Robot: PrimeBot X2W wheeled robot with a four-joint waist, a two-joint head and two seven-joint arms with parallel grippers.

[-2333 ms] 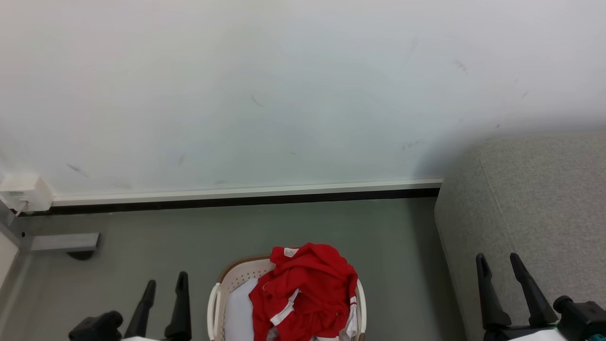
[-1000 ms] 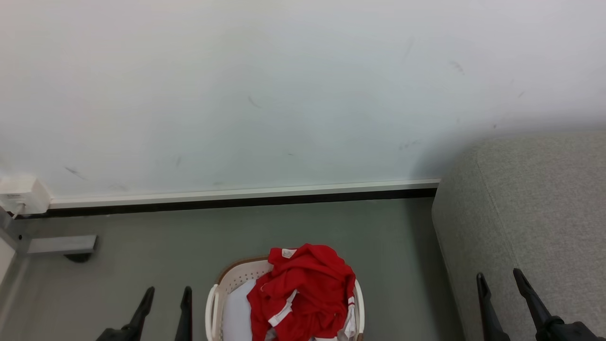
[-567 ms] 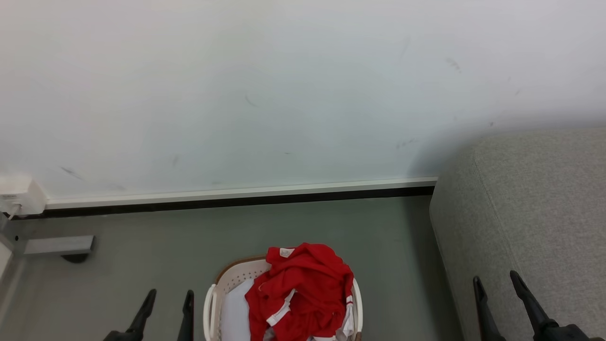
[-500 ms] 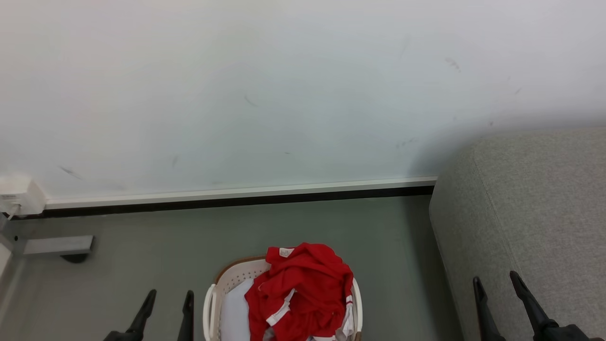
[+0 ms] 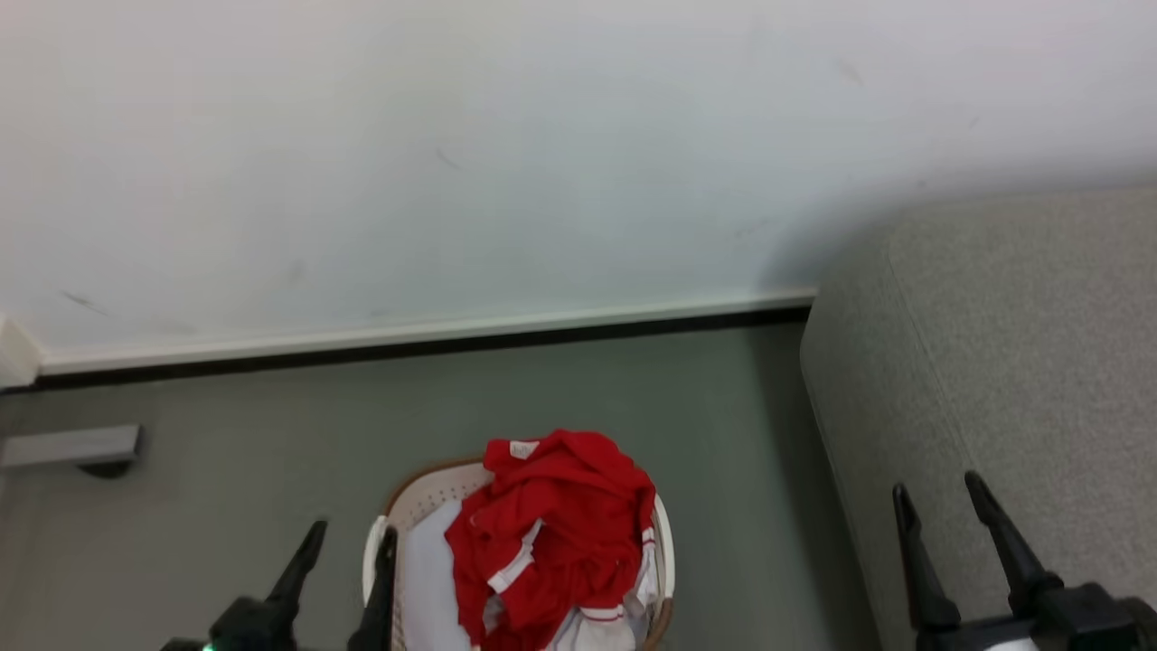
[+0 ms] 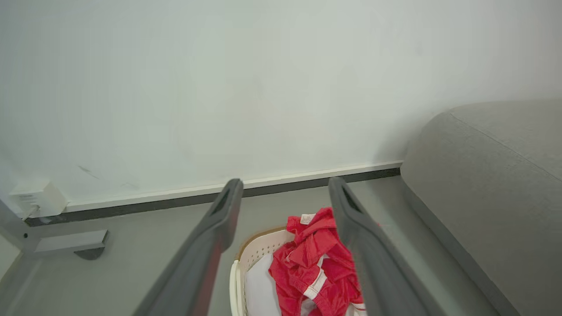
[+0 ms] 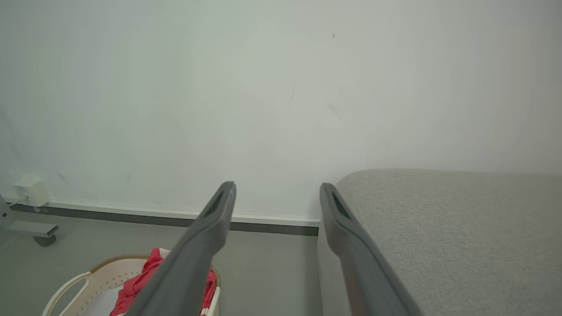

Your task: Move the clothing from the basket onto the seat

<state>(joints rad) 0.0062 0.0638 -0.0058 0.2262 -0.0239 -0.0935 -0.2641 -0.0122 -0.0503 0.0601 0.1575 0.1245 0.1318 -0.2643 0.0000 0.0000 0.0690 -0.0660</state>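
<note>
Two empty grippers, jaws spread wide, in the head view: left gripper [image 5: 352, 532] beside the basket [image 5: 411, 484], right gripper [image 5: 935, 484] by the seat [image 5: 1039, 362]. The clothes [image 5: 551, 533] are heaped in the basket. Left wrist view lines them up between your fingers [image 6: 210, 245]. Right wrist view faces mostly the wall, with the seat at lower right. Looks like pre-grab; you'll need to drop lower first.

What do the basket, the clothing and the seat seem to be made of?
The basket: likely moulded plastic, cream and smooth, with small holes and a brown rim. The clothing: soft red fabric, matte and creased, with white trim. The seat: grey woven upholstery, speckled and matte.
</note>
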